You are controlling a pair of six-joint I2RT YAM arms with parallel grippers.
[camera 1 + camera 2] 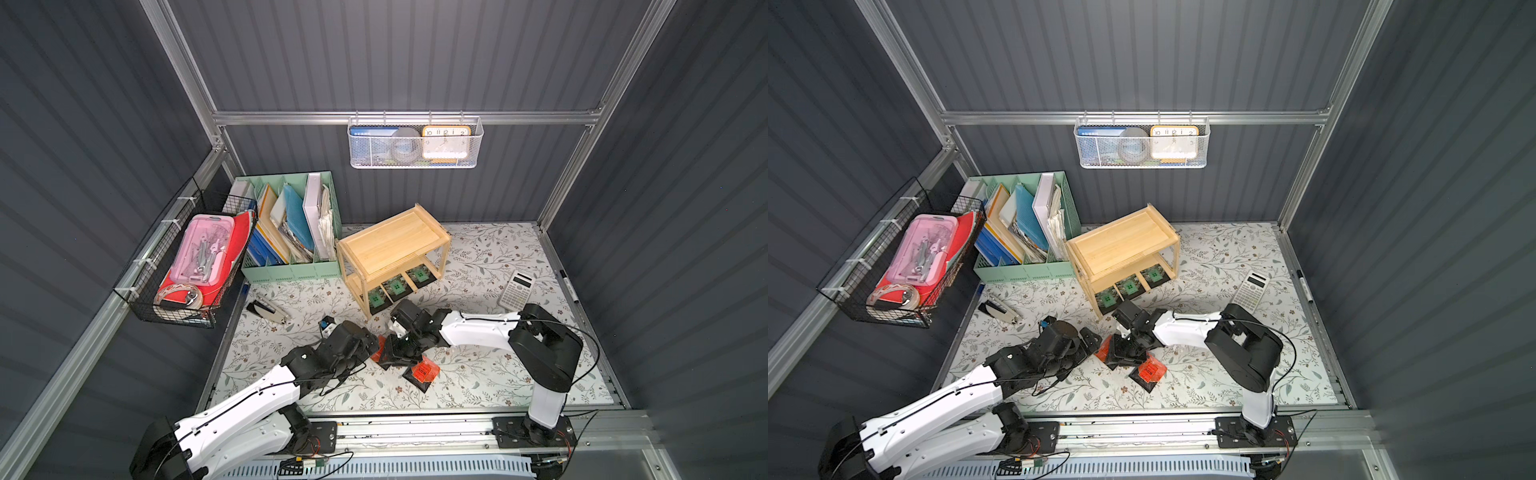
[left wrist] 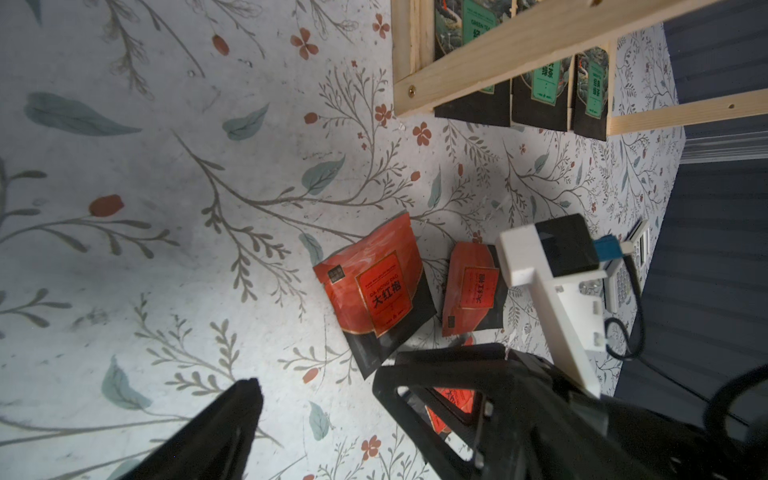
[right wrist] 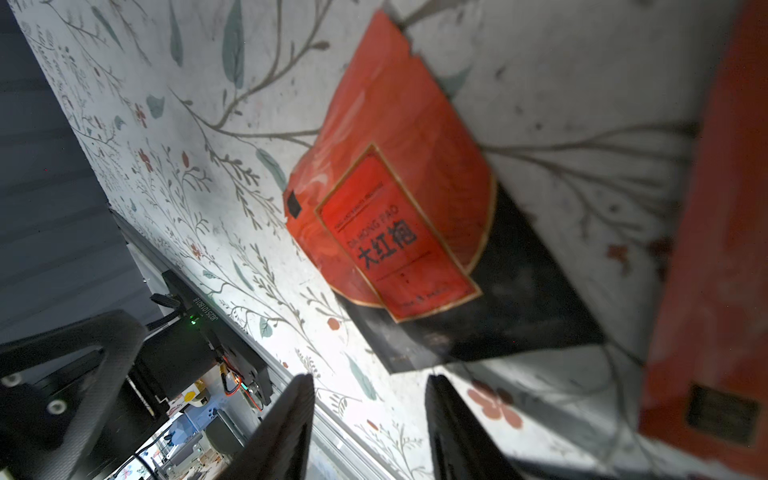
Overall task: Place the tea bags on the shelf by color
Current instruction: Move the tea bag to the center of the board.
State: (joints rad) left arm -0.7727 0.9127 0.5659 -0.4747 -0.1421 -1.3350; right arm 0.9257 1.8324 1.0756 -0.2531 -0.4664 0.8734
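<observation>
Three green-labelled tea bags (image 1: 395,286) already sit in a row on the wooden shelf's (image 1: 390,241) lower tier, so I'd call it half done. The top board is bare. Three orange-red tea bags (image 2: 374,286) lie on the floral mat (image 1: 478,374) in front. The right gripper (image 3: 370,382) hangs half-spread and empty beside one, and the left gripper (image 2: 324,399) gapes wide, holding nothing.

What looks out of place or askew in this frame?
Three red bags lie on the table at differing angles, not yet shelved. The green bags on the lower tier of the shelf lie about flush with its front edge. Nothing looks spilled or damaged.
</observation>
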